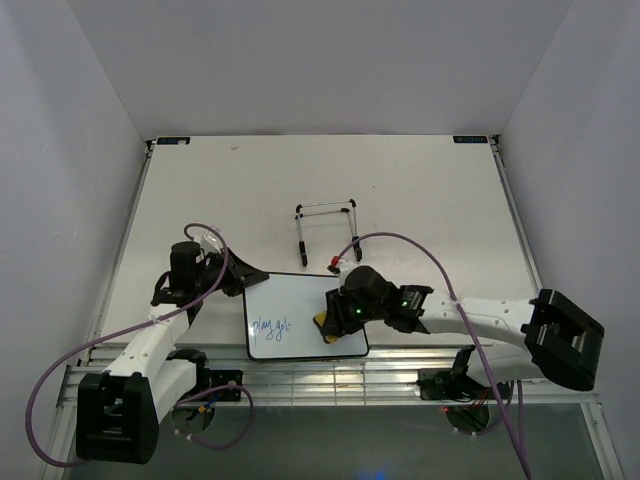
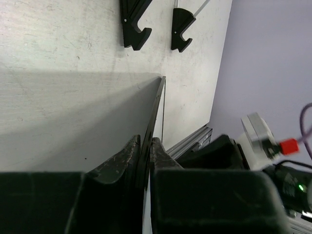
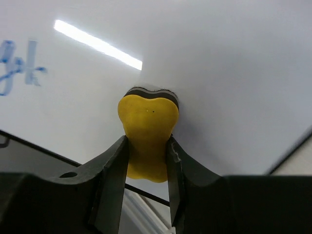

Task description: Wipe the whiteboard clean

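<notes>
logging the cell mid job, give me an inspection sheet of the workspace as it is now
surface: white table, lightly scuffed
job's things: whiteboard near the arms, blue writing on its left part, yellow eraser pressed against it
clutter: wire stand behind the board, holding nothing
grippers: left gripper shut on the whiteboard's edge; right gripper shut on the eraser
cables: purple cables loop off both arms
surroundings: plain white walls, metal rails around the table

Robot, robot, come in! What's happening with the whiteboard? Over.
Left tool shut on whiteboard edge. Right tool shut on yellow eraser, pressed to board. Blue writing not yet erased. Wire stand clear of board.
</notes>
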Controlling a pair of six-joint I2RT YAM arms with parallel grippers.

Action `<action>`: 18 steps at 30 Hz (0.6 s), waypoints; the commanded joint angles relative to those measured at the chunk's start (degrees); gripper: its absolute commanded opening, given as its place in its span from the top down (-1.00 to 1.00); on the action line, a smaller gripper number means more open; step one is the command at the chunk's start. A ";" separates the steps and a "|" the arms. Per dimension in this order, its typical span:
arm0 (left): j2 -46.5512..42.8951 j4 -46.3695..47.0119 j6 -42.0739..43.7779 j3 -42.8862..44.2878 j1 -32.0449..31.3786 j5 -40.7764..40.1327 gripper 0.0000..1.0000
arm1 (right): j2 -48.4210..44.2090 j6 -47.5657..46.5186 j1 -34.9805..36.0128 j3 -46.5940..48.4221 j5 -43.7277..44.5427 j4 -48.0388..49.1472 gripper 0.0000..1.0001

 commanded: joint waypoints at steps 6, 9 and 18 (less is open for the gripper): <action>-0.36 -2.79 -0.43 -2.23 -0.98 -9.13 1.00 | 19.79 -3.46 13.63 26.95 -1.00 -2.80 0.39; -0.53 -2.79 -0.43 -2.14 -1.07 -8.95 1.00 | 26.94 -5.31 16.54 36.81 0.76 -8.16 0.39; -0.27 -3.14 1.07 -1.52 -1.16 -6.67 1.00 | 26.34 -5.49 13.31 33.79 7.44 -12.03 0.39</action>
